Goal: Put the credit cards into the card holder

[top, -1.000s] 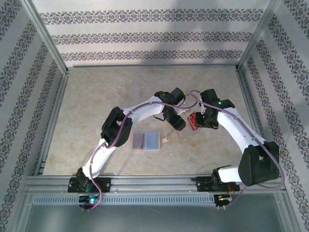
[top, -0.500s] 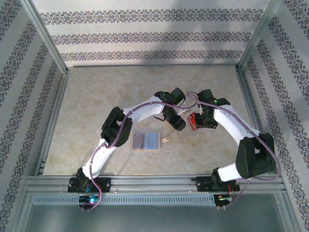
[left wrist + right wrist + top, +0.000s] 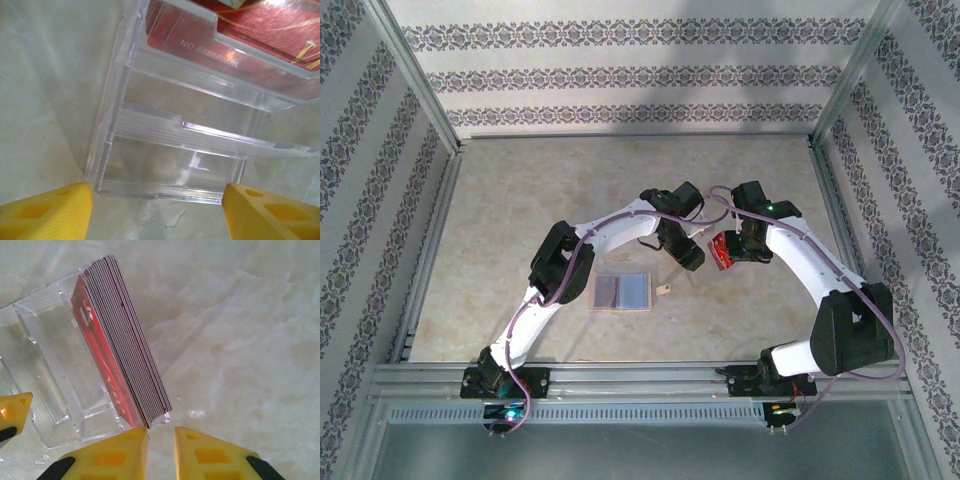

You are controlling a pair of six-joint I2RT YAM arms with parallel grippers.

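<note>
I count one red card stack in one clear stand, one wallet mid-frame. Left fingers spread wide, holding the stand; right fingers nearly closed, grip unclear.

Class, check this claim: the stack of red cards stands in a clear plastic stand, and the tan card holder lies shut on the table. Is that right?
Not quite. The top external view shows the card holder lying open, grey pockets up. The red cards do stand in the clear stand.
</note>
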